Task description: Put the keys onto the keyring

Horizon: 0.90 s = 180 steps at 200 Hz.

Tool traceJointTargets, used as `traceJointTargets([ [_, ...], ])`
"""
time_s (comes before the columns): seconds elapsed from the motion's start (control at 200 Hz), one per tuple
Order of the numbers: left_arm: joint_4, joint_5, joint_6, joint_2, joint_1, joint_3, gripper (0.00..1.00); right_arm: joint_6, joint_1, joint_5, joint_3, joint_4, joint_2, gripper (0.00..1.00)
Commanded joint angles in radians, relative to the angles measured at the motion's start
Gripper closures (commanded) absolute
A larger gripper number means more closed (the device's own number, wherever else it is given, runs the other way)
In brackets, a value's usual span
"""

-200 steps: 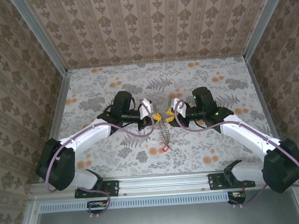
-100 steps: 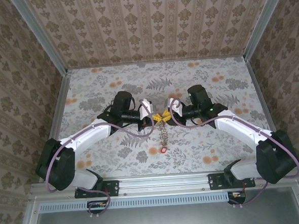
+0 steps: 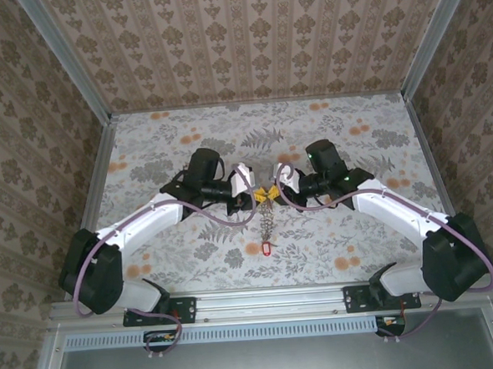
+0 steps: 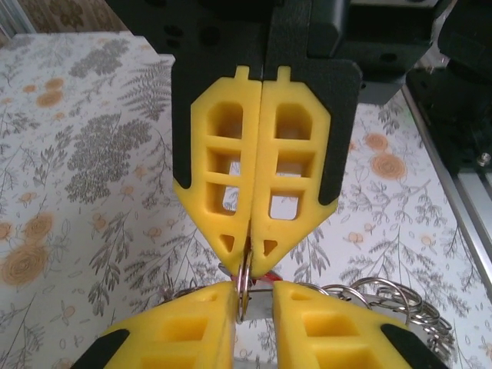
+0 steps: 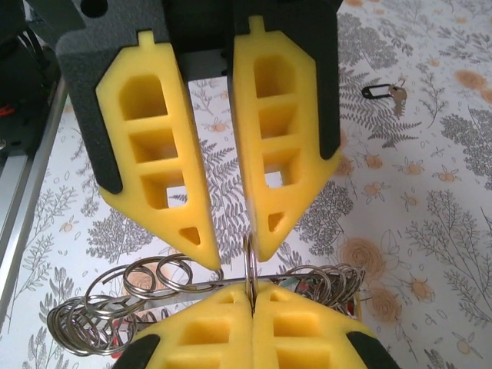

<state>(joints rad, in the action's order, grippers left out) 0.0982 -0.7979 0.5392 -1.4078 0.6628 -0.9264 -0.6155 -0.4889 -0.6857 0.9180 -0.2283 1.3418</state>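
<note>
The table [image 3: 353, 144] wears a cloth printed with grey ferns and orange flowers, and stands between walls of brown patterned wallpaper with metal rails at the corners. Over its middle the two arms meet tip to tip. Each claw has yellow moulded fingers, wedge-shaped and cut with square hollows, backed by black plates. The right claw [image 5: 252, 298] has its fingers pressed flat together, clamped on the thin steel wire of the keyring [image 5: 249, 265], which stands edge-on. The left claw [image 4: 254, 298] holds its fingers a little apart, with the wire in the gap close beside one of them. Small shiny wire loops bunch along the ring. Small metal rings [image 3: 268, 221] hang from it in a grey string with a red tag [image 3: 267, 248] at the bottom. One loose key [image 5: 384, 92] with a dark tag lies flat on the cloth, well apart.
</note>
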Motion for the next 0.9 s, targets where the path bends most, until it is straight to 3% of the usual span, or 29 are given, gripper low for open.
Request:
traceJointTargets([
  [0.0, 0.167, 0.073, 0.107, -0.015, 0.019, -0.075, 0.81, -0.072, -0.033, 0.07, 0.077, -0.105, -0.011, 0.98],
  [0.16, 0.225, 0.117, 0.139, -0.04, 0.037, -0.115, 0.82, -0.09, -0.066, 0.119, 0.108, -0.153, -0.011, 0.98],
  [0.365, 0.238, 0.132, 0.14, -0.052, 0.04, -0.127, 0.86, -0.085, -0.076, 0.097, 0.1, -0.126, -0.045, 0.99],
  [0.755, 0.099, -0.001, 0.067, -0.022, 0.036, -0.077, 0.8, -0.057, -0.076, 0.085, 0.059, -0.055, -0.073, 0.99],
  [0.895, 0.08, -0.01, 0.056, -0.016, 0.032, -0.072, 0.85, -0.049, -0.073, 0.073, 0.049, -0.035, -0.077, 0.99],
])
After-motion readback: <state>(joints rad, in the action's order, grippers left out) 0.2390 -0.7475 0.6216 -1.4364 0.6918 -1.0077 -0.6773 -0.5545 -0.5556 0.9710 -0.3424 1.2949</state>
